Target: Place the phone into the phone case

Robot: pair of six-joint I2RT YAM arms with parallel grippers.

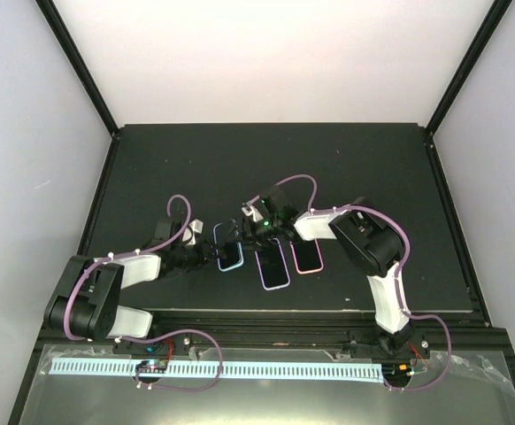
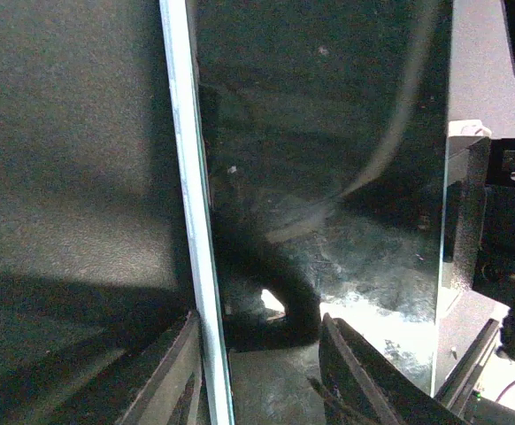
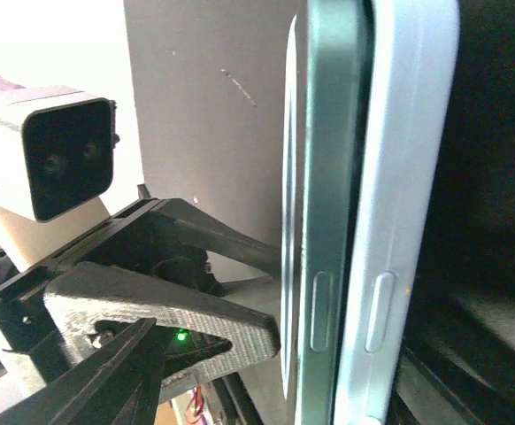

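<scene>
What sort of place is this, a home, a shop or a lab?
Most likely a robotics lab test cell: a matte black tabletop boxed in by plain white panel walls, with two black-and-white robot arms bolted at its near edge.

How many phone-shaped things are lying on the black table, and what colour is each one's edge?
Blue-edged phone shape: 1
Purple-edged phone shape: 1
Pink-edged phone shape: 1
Total: 3
</scene>
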